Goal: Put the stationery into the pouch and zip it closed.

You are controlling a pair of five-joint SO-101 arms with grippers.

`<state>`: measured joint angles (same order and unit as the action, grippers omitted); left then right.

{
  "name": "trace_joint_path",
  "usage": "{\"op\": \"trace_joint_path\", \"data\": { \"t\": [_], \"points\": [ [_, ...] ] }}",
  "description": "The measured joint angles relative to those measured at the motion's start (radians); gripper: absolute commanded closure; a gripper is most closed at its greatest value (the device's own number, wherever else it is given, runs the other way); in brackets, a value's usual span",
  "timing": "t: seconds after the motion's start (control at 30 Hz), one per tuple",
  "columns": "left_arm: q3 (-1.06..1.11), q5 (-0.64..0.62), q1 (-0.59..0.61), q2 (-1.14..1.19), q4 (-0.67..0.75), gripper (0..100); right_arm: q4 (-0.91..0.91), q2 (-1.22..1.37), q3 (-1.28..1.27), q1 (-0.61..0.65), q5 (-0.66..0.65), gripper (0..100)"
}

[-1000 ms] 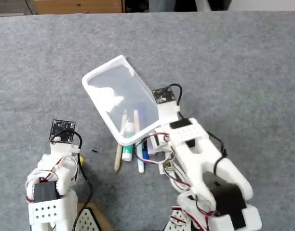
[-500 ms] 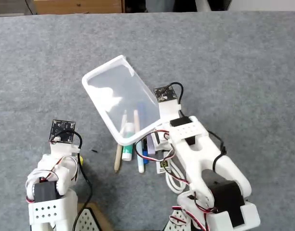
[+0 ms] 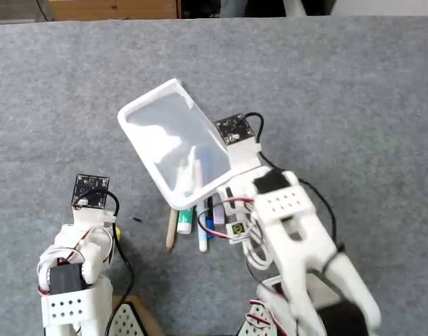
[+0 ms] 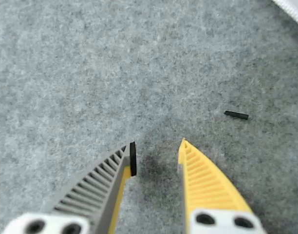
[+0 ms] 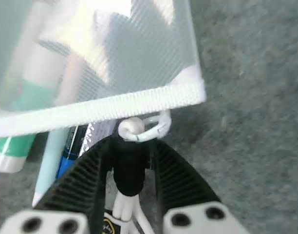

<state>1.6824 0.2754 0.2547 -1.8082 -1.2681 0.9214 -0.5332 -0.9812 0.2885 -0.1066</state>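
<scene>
My right pincer (image 5: 132, 144) clamps shut on the white zipper pull (image 5: 139, 127), placed to draw it | one translucent plastic pouch (image 3: 172, 140) mid-table | five stationery pieces counted, tails outside its mouth: wooden pencil (image 3: 171, 234), green-white glue stick (image 3: 184, 222), pale pen (image 3: 202, 238), blue pen (image 3: 210, 224), lavender piece | my left pincer (image 4: 156, 156) half open, empty, near the front-left corner

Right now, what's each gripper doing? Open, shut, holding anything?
Left gripper: open, holding nothing.
Right gripper: shut on the zipper pull of the pouch.
</scene>
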Motion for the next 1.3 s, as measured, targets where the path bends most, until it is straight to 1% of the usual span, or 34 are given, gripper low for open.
{"op": "trace_joint_path", "data": {
  "t": [0.1, 0.27, 0.43, 0.6, 0.73, 0.8, 0.87, 0.97, 1.13, 1.3],
  "points": [
    [0.000, 0.000, 0.000, 0.000, 0.000, 81, 0.084, -0.167, 0.000, 0.000, -0.041, 98.6],
    [-0.035, 0.000, 0.005, -0.002, -0.012, 79, 0.184, -0.439, 0.000, 0.000, -0.060, 98.6],
    [-0.184, -0.002, 0.006, -0.002, -0.044, 79, 0.222, -0.681, 0.000, 0.002, -0.060, 98.6],
    [-0.423, 0.000, 0.006, -0.005, -0.044, 79, 0.222, -0.844, 0.000, 0.002, -0.061, 98.6],
    [-0.565, 0.000, 0.006, -0.006, -0.048, 72, 0.224, -0.921, 0.063, 0.005, -0.061, 98.6],
    [-0.615, 0.000, 0.005, -0.006, -0.086, 69, 0.224, -0.945, 0.100, 0.026, -0.061, 98.6],
    [-0.660, -0.002, -0.034, -0.006, -0.153, 70, 0.224, -0.953, 0.130, 0.060, -0.061, 98.6],
    [-0.707, -0.003, -0.124, -0.006, -0.238, 72, 0.222, -0.953, 0.138, 0.117, -0.061, 98.6],
    [-0.718, -0.003, -0.233, -0.008, -0.278, 73, 0.222, -0.951, 0.138, 0.138, -0.061, 98.6],
    [-0.684, -0.015, -0.272, -0.008, -0.281, 72, 0.233, -0.951, 0.138, 0.140, -0.061, 98.6]
  ]
}}
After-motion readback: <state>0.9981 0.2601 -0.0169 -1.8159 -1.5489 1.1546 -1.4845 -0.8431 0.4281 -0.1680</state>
